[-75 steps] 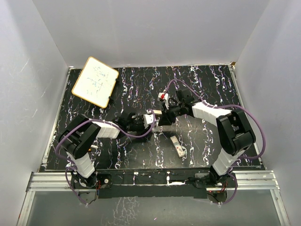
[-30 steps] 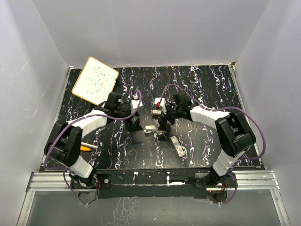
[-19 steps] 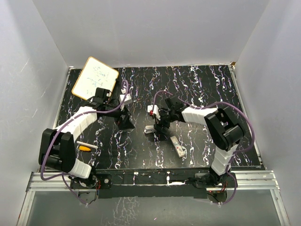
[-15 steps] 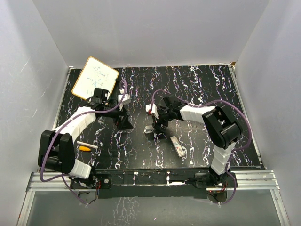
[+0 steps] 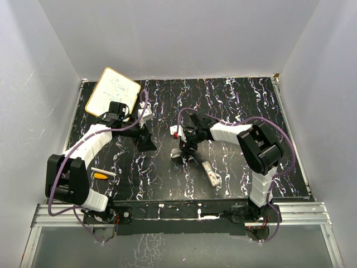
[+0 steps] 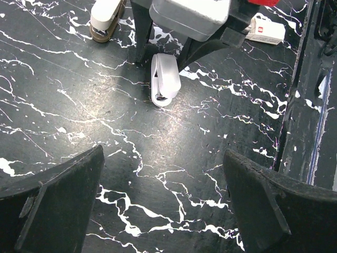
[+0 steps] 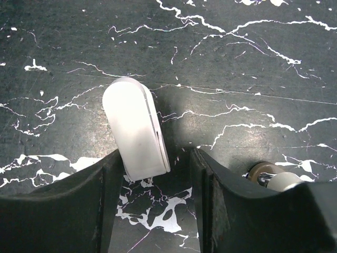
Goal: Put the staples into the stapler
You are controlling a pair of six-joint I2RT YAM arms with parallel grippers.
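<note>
The stapler [image 7: 136, 132] lies between the right gripper's [image 7: 155, 158] spread jaws, long axis pointing out ahead; the left gripper [image 6: 163, 155], also spread, stands apart.

Robot lab booth, plain white walls [image 5: 184, 39] around a black marbled tabletop [image 5: 240, 106], aluminium mounting rail [image 5: 312, 213]

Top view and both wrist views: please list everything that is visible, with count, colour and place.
stapler: 1, white, lying mid-table
staple box: 1, whitish-grey, on the table nearer the arm bases than the stapler
small item: 1, white and tan, beside the stapler; kind unclear
whiteboard: 1, white with tan frame, far left corner
pen: 1, orange, near left edge
table: 1, black with white veins
left gripper: open, over bare table
right gripper: open, fingers either side of the stapler
</note>
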